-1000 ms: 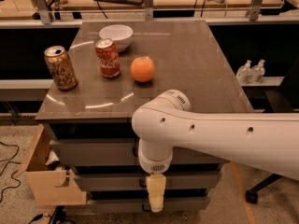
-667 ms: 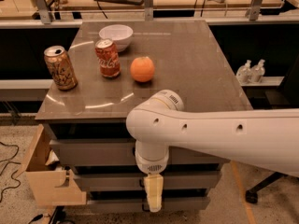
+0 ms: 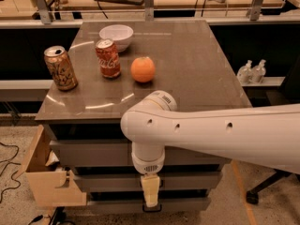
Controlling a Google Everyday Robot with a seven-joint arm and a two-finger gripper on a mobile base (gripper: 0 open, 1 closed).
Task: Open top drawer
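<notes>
The top drawer (image 3: 89, 153) is the uppermost grey front under the cabinet's dark top, and it looks shut. Its handle at the centre is hidden behind my white arm (image 3: 211, 135). My gripper (image 3: 150, 192) points down from the wrist. It hangs in front of the middle drawer (image 3: 103, 181), below the top drawer's centre. Its cream tip reaches almost to the dark handle of the bottom drawer (image 3: 183, 204).
On the cabinet top stand a tan can (image 3: 60, 67), a red cola can (image 3: 108, 58), an orange (image 3: 142, 69) and a white bowl (image 3: 116, 35). A tan wooden box (image 3: 49, 182) hangs at the cabinet's left side. Two small bottles (image 3: 251, 71) stand on a ledge at right.
My arm and gripper have shifted slightly to the left in front of the drawers. The drawers and the things on top have not moved.
</notes>
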